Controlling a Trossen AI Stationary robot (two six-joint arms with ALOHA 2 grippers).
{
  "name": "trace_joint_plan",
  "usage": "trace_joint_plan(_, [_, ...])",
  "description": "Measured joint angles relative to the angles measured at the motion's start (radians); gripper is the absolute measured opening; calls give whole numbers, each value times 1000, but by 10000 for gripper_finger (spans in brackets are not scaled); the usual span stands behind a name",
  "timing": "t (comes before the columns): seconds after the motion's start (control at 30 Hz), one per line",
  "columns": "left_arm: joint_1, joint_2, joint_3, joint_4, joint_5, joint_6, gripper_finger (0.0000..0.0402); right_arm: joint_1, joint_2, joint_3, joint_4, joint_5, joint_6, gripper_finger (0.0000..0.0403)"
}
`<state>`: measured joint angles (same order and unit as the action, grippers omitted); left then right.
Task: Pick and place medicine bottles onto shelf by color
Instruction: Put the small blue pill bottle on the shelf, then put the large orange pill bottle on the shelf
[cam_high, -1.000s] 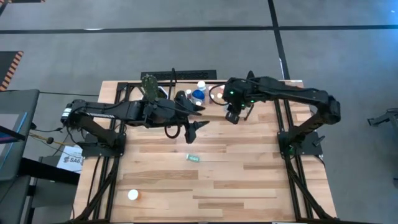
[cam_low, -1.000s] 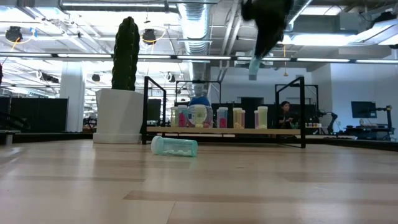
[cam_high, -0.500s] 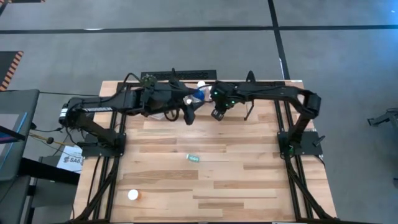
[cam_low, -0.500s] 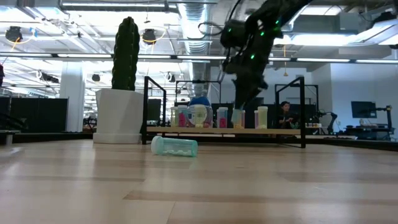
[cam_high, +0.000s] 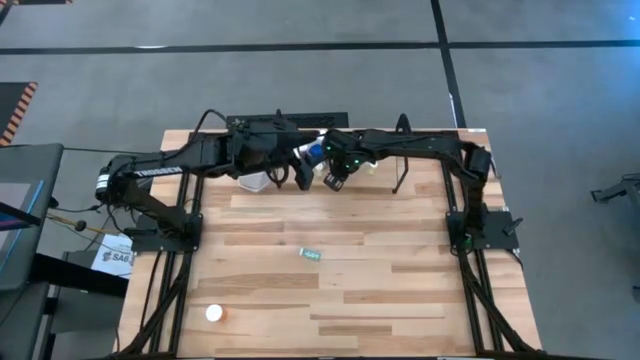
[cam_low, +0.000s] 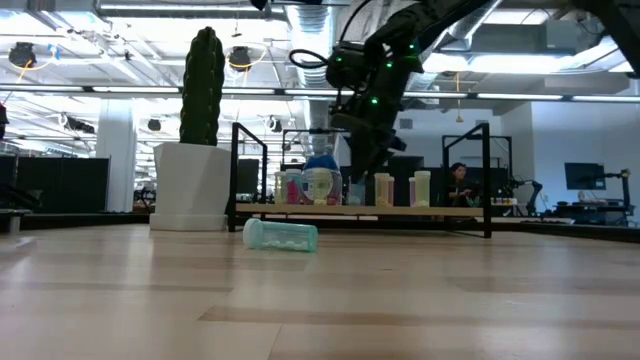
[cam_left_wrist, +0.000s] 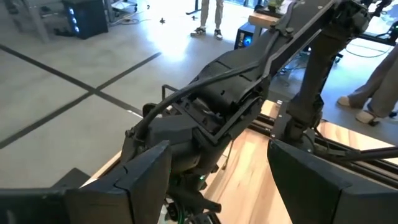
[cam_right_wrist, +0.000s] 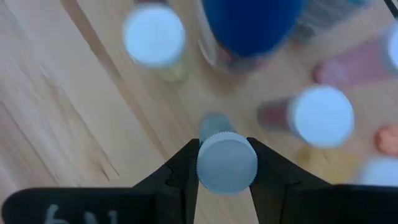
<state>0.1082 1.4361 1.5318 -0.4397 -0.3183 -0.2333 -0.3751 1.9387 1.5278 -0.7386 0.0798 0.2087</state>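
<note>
**Teal-capped bottle in my right pincer above the shelf**

While my right pincer (cam_right_wrist: 226, 163) stays out over the far end of the tabletop (cam_high: 380, 280), its two fingers are clenched on a small bottle (cam_right_wrist: 226, 164) with a pale teal cap, seen end-on from my wrist. Nearest the low camera, a teal bottle (cam_low: 281, 235) lies on its side on the bare planks, well apart from everything else. In the overhead view a white-capped bottle (cam_high: 214, 313) stands alone near the front left corner. Farther back stands the white pot with the cactus (cam_low: 201, 140), and just beyond it the shelf (cam_low: 360, 210) with its black rails, carrying a row of small bottles and the rounded blue bottle (cam_low: 320, 175). My held bottle hangs over that row, close to the blue one and to two white-capped neighbours. My left pincer (cam_high: 287, 172) waits beside the right one at the shelf, its fingers spread wide and holding nothing. People stand in the room beyond.
</note>
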Motion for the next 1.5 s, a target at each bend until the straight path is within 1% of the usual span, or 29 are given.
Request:
trace_joint_plan(0.13, [3,0,0,0,0,0,254,5,8,20,3,0,-4,134])
trace_joint_plan(0.47, [3,0,0,-6,1,-22,254,6,13,18,-20,0,-23,143])
trace_joint_plan(0.8, [3,1,0,-7,1,-41,254,6,12,18,-62,0,-34,138])
trace_joint_plan(1.23, [3,1,0,-7,1,-41,254,6,13,18,-43,0,-60,163])
trace_joint_plan(1.5, [3,1,0,-8,1,-41,254,6,13,18,-100,0,-62,147])
